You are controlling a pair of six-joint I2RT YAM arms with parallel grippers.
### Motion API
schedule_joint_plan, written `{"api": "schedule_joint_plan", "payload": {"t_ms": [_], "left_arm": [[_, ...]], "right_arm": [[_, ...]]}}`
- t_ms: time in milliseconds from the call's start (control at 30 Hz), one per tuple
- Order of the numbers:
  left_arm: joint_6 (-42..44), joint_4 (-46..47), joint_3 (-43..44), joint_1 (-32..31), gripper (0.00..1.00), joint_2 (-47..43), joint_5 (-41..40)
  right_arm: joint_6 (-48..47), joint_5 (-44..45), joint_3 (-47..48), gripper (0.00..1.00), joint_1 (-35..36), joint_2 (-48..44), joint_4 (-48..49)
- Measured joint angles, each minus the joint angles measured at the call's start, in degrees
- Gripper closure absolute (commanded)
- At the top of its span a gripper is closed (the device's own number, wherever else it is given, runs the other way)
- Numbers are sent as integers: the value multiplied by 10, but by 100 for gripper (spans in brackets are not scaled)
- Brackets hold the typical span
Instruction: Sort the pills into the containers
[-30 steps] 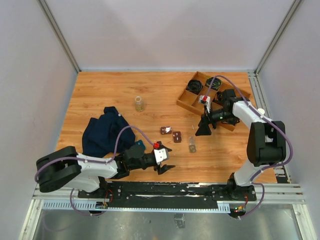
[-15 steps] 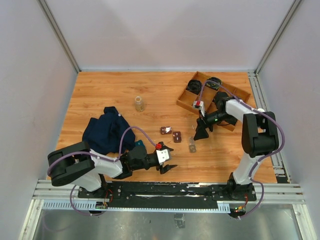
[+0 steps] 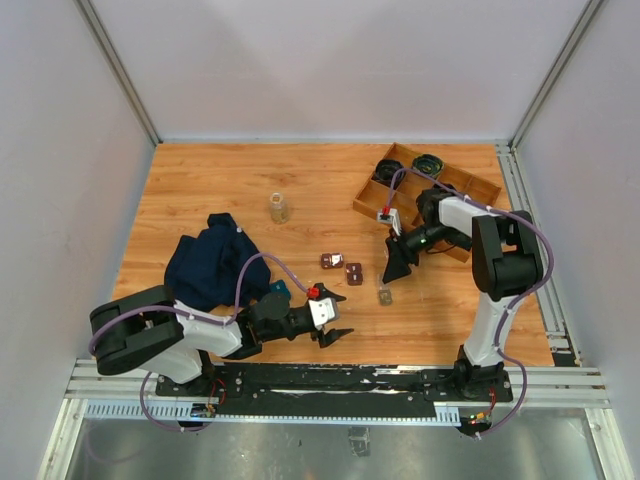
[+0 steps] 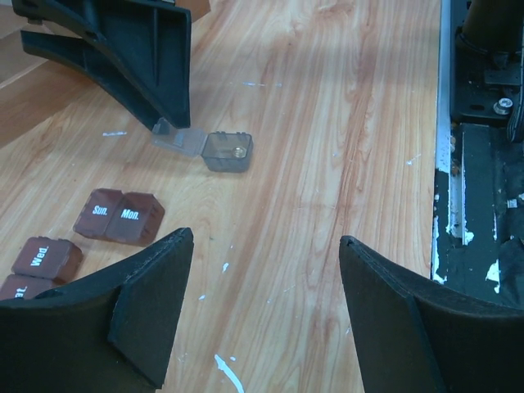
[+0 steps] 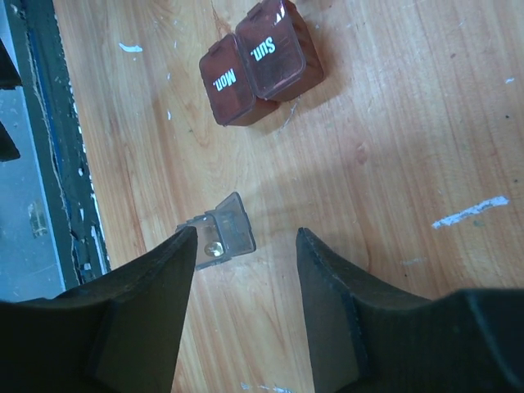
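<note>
Two dark-brown containers (image 3: 331, 260) (image 3: 353, 271) lie mid-table; the wrist views show them as joined day boxes marked Sun. and Mon. (image 5: 258, 61) (image 4: 119, 217), with a Wed. box (image 4: 45, 255) further left. A small clear box (image 3: 384, 295) (image 5: 219, 237) (image 4: 225, 151) lies with its lid open and one yellowish pill (image 5: 213, 248) inside. My right gripper (image 3: 393, 265) (image 5: 246, 233) hangs open just above it, the left fingertip over the box's edge. My left gripper (image 3: 330, 318) (image 4: 264, 237) stands open over bare wood near the front edge, holding nothing.
A wooden divided tray (image 3: 470, 185) with black cables sits at the back right. A small glass jar (image 3: 279, 207) stands at the middle left. A dark blue cloth (image 3: 205, 265) lies crumpled on the left, beside the left arm. White specks dot the wood.
The right gripper has come down toward the clear box, and its jaws have narrowed. The left gripper has barely moved.
</note>
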Motion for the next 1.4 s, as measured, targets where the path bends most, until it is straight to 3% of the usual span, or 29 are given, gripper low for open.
{"api": "schedule_joint_plan", "payload": {"t_ms": [333,767,1133,1400], "left_arm": [[-4,3,-8,0,24,-13,-4],[-13,3,-20,0,24,-31,-12],[-42,22,-45,0,19,-88,-25],[-84,83,-90,0,16,-176,-65]], "right_arm": [[-9,-20,15,68,0,23,-34],[-29,-49,21,99,0,34,-60],[-42,-96,21,99,0,22,-103],[23,-141,19,99,-1,-115,-88]]}}
